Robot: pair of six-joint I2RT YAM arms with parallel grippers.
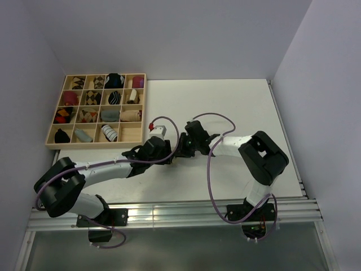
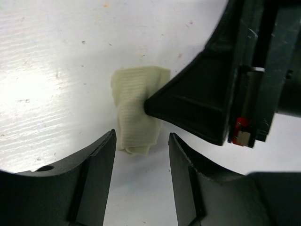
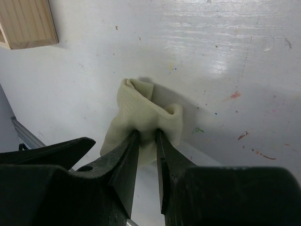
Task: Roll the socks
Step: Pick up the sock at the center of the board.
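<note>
Fingers of our right gripper (image 3: 146, 135) stand narrow and pinch a raised fold of the pale yellow-green sock (image 3: 138, 106). Our left gripper (image 2: 141, 139) is spread wide and grips nothing; the near end of the sock lies just at the mouth of its gap. The sock rests on the white table (image 3: 221, 56), near the middle and not far from the corner of the wooden tray (image 3: 26, 23), whose compartments hold rolled socks. We can see a striped sock in the tray. We judge the step in hand to be the start of the roll: the sock is bunched and creased, not yet wound on itself. The next move probably calls for the left gripper to close on the near end as an anchor while the right turns its fold over along the sock's length. In the left wrist view, the long axis runs straight out from the left gripper's gap. We cannot tell toe from cuff.
</note>
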